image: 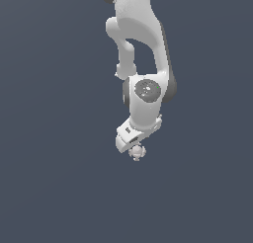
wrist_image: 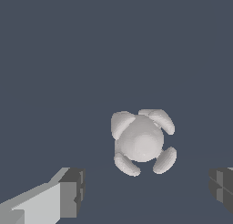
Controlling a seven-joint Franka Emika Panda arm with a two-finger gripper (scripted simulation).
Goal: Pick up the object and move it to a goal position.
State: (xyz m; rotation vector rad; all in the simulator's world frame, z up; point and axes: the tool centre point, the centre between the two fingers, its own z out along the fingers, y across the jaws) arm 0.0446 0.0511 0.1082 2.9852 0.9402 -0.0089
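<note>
The object point(image: 137, 152) is a tiny pale grey-white round lump with small knobs around it, showing just under the white gripper's tip in the exterior view. In the wrist view the object point(wrist_image: 142, 140) lies on the dark surface, a ball with several stubby knobs. My gripper point(wrist_image: 148, 191) is open, its two fingertips point(wrist_image: 73, 191) wide apart. The object sits between their lines but a little beyond them, touching neither. In the exterior view the gripper's fingers are hidden behind the hand point(image: 132, 134).
A plain dark blue-grey surface point(image: 49, 178) fills both views. The white arm point(image: 141, 44) comes down from the top of the exterior view. Nothing else shows.
</note>
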